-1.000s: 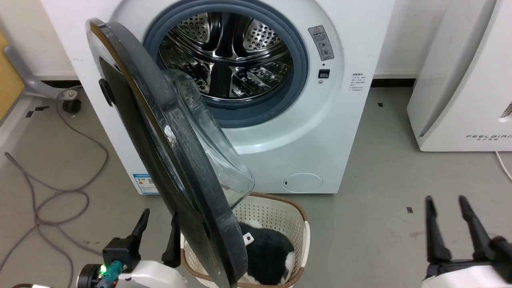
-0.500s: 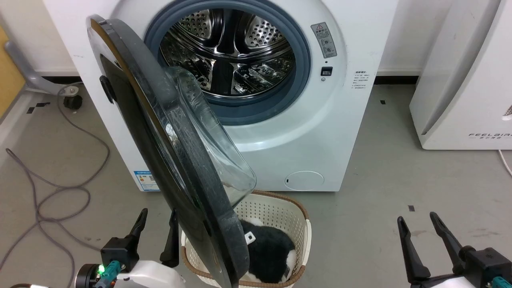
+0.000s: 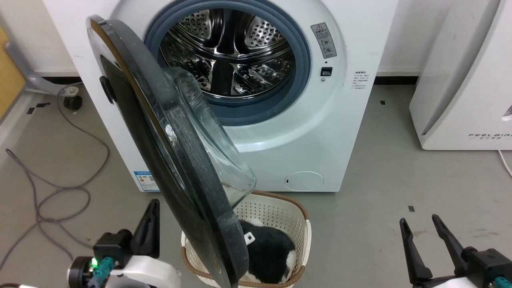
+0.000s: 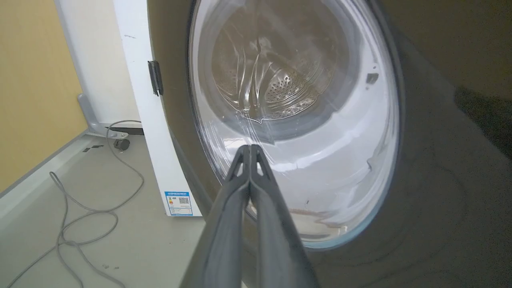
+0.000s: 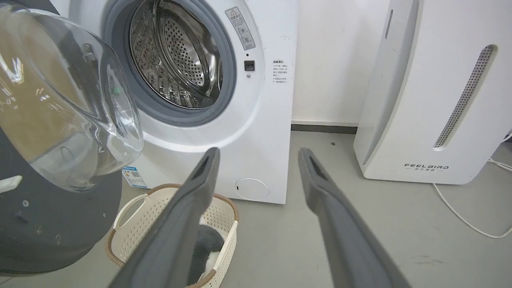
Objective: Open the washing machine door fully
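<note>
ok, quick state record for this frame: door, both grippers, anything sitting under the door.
door: washing machine door part open, hinged on the robot's left, not yet fully swung back
drum: steel drum exposed
left gripper: left gripper shut, on the door's outer side, tips toward its glass; contact unclear
right gripper: right gripper open, holding nothing, apart from the door
below door: laundry basket on the floor, dark fluffy item inside, partly under the door's lower edge
floor, left: grey cable

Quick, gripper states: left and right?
Left gripper: shut, empty, pointing at the round glossy black washing machine door.
Right gripper: open, empty.
</note>
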